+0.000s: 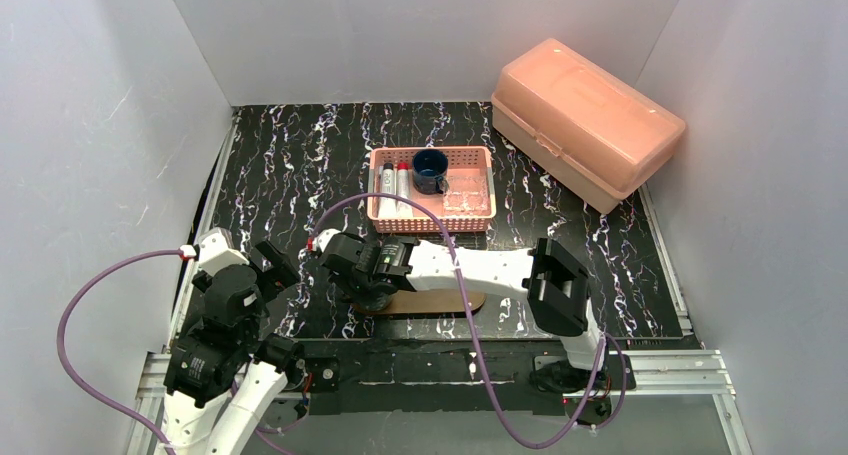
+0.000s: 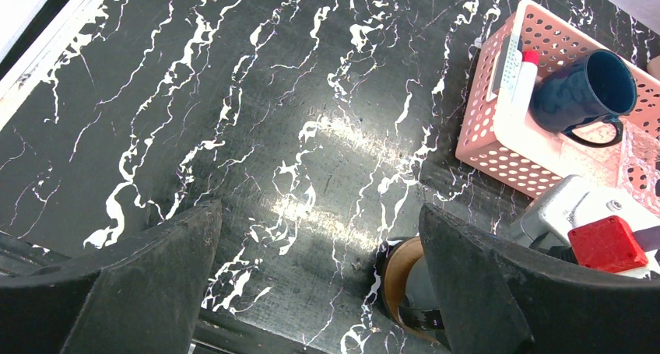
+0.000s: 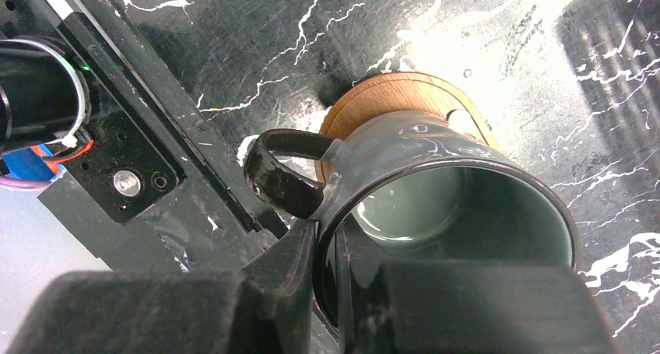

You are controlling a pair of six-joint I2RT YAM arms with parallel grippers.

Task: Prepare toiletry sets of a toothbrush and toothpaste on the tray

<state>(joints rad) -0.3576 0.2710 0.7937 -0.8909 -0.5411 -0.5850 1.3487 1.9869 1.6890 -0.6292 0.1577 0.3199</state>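
- The right gripper [image 3: 331, 280] is seen clamped on the rim of the grey-green mug [image 3: 436, 206], with one finger inside the wall and one outside, next to the handle.
- The mug is held upright over the rounded left end of the tray [image 3: 389, 97]. Whether its base rests on the wood cannot be told.
- The tray is laid flat on the black marbled table [image 1: 290, 165] at its near edge, partly covered by the right arm.
- The left gripper [image 2: 319, 222] is held over bare table left of the tray. Its jaws are spread wide and nothing is between them.
- The dark blue mug [image 1: 430, 170], the clear faceted glass [image 1: 466, 195] and the white tubes [image 1: 395, 183] — one red-capped — are kept in the pink mesh basket [image 1: 478, 157], well beyond the tray.
- The salmon lidded box [image 1: 585, 115] is set at the far right.
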